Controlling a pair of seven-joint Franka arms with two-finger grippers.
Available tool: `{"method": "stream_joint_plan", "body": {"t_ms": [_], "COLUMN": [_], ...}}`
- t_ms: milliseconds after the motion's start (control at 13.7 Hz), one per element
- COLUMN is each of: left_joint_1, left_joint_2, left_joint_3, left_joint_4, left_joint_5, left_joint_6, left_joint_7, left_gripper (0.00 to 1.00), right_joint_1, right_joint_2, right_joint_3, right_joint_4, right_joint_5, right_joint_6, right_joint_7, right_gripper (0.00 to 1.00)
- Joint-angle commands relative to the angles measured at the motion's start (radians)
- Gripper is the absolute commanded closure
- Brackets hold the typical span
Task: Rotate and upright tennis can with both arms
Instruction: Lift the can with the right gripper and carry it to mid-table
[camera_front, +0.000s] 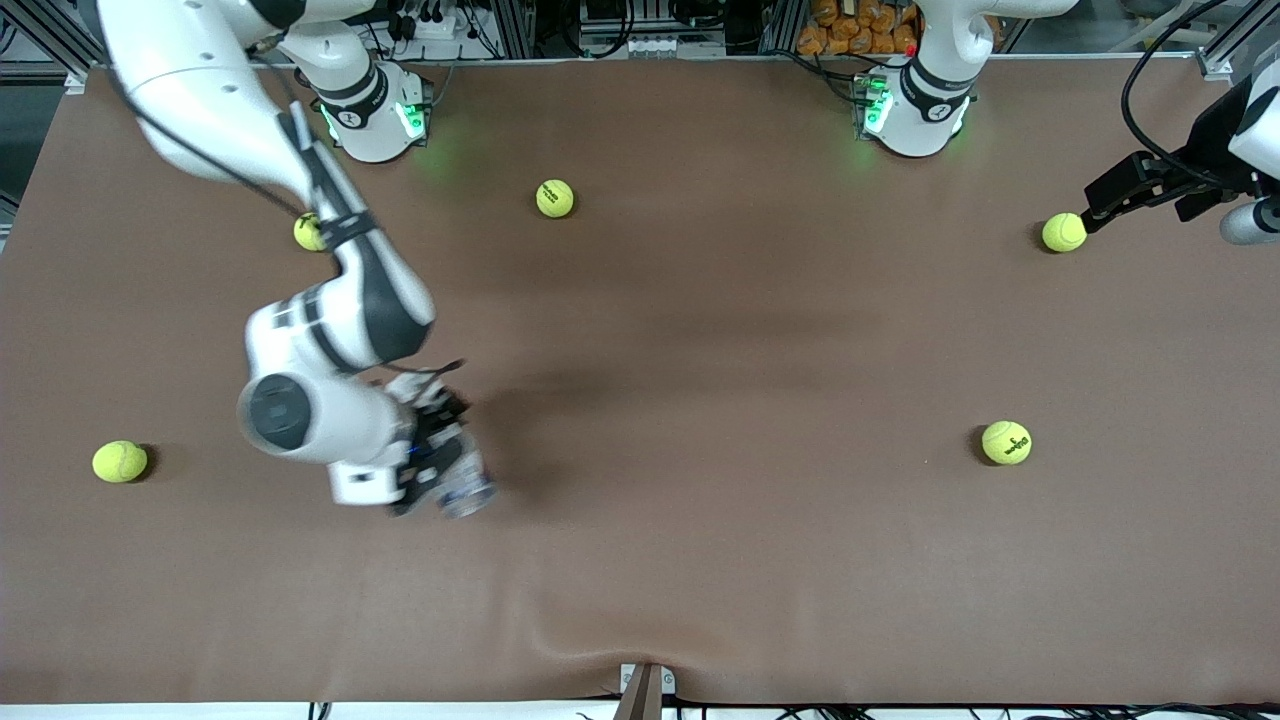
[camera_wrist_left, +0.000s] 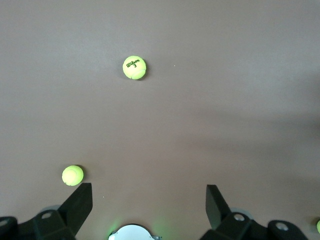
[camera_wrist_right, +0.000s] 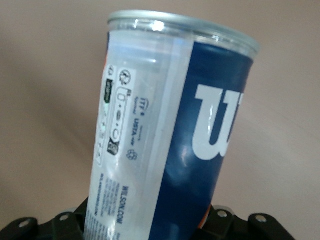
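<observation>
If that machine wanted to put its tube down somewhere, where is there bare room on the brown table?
The widest bare patch is mid-table, between the yellow-green tennis ball near the bases and the lettered ball toward the left arm's end. It is crowded where the right gripper grips the clear-and-navy plastic tennis can, and by the left gripper beside another ball.

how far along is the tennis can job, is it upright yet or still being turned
Done: the right gripper is shut on the tennis can and has it up off the table. In hand: the can sits tilted in that grip, not upright on the cloth. Left: setting it upright, and any two-arm step, since the left gripper waits open at its own end of the table beside a tennis ball, away from the can.
</observation>
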Motion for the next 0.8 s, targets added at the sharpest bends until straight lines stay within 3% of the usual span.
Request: {"method": "stream_joint_plan", "body": {"t_ms": [0,439,731], "left_joint_1": [0.007,0.008,0.005], "left_joint_2": [-0.003,-0.001,0.0], "left_joint_3": [-0.001,-0.001,-0.001], "left_joint_4": [0.002,0.002,0.003], "left_joint_5": [-0.016,-0.016,-0.016], "left_joint_6": [-0.006,-0.005,-0.005], "left_joint_7": [0.014,0.014,0.014], "left_gripper": [0.0,0.0,0.0], "right_joint_1": [0.072,0.189,0.249], "right_joint_2": [-0.026,-0.026,-0.023], "right_joint_3": [0.013,0.013,0.013], "right_joint_4": [-0.049,-0.172,-0.239], "right_joint_5": [-0.016,-0.025,-0.182], "right_joint_6": [0.001,0.267,0.373], "right_joint_7": [-0.087,-0.417,-0.428], "right_gripper": [0.25,0.21,0.22]}}
